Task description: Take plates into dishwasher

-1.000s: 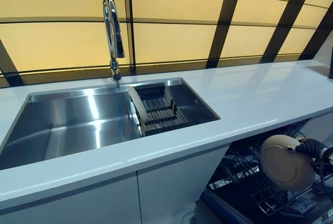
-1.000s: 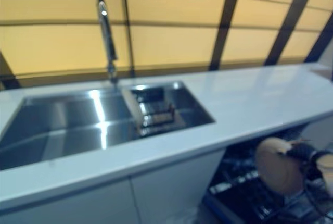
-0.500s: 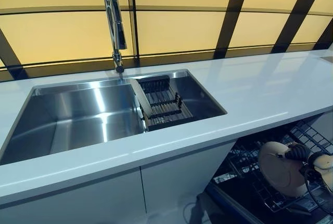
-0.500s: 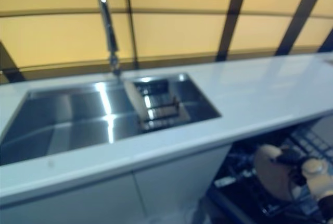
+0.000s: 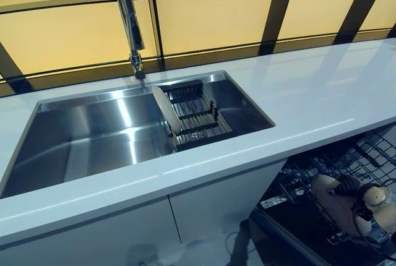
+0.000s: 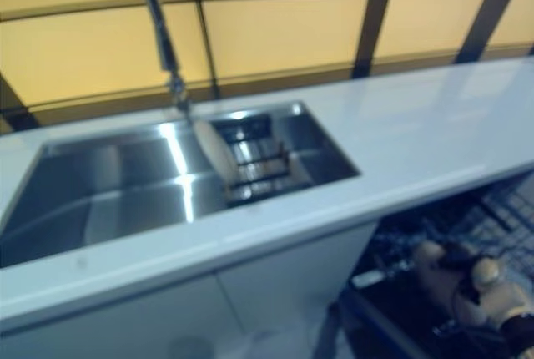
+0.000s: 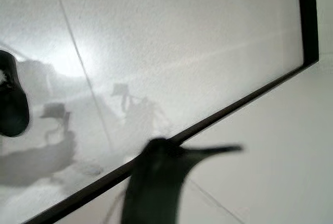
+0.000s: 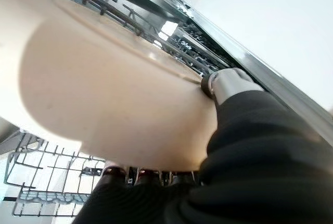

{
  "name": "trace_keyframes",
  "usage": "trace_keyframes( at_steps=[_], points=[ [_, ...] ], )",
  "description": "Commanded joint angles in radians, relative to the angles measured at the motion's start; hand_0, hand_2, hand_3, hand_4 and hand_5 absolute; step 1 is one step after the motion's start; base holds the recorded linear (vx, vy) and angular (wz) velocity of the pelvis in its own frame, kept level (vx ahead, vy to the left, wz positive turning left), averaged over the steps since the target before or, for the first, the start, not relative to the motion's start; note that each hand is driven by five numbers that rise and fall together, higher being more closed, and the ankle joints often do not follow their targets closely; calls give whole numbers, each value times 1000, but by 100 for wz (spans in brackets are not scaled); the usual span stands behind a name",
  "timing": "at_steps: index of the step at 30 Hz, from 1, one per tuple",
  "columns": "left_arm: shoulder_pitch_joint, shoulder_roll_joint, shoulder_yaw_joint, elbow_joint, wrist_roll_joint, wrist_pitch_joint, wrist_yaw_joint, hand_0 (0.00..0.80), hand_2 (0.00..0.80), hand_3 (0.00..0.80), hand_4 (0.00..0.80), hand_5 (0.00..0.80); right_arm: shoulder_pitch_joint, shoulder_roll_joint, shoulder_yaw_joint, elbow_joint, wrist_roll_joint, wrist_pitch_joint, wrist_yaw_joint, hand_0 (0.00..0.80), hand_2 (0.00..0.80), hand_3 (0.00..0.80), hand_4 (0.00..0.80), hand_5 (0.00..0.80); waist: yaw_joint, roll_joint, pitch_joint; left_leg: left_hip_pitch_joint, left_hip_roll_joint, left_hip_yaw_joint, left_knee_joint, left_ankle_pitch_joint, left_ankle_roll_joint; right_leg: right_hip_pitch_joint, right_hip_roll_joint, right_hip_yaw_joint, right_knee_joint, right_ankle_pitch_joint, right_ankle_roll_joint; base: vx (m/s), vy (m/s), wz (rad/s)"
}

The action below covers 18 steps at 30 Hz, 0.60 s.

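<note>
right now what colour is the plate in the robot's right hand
Pale beige, plain with no pattern; the plate shows best in the right wrist view.

This is a kitchen, most likely a home or showroom one. A long white countertop [image 5: 309, 102] runs along a wall of yellow panels [image 5: 204, 21] parted by dark strips. Set into it is a stainless steel sink [image 5: 93, 136] with a tall chrome faucet [image 5: 127, 18] behind it and a dark drain rack [image 5: 198, 120] in its right end, where a pale plate [image 5: 166, 110] leans on edge. Plain white cabinet doors [image 5: 204, 216] sit below. To the right, under the countertop, a dishwasher stands open with its wire rack [image 5: 309, 179] pulled out.
</note>
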Motion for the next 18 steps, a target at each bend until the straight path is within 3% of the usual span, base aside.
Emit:
trace_keyframes(
  at_steps=[1,18],
  points=[
    [-22,15,12,1,-30,-18,-5,0,0,0,0,0,-75,30,61,-3,-14,-44,-8,800,800,800,800,800,35,-34,-10,-18,-70,21,48,-71,54,-79,-8,9,38,34,51,-7,-3,4],
    [-32,14,-10,-5,-33,-7,-7,0,0,0,0,0,-88,76,65,133,-30,-25,-66,800,800,800,800,800,44,-15,-9,-22,-74,13,40,-64,54,-84,-8,5,34,36,52,-8,-1,1]
  ],
)
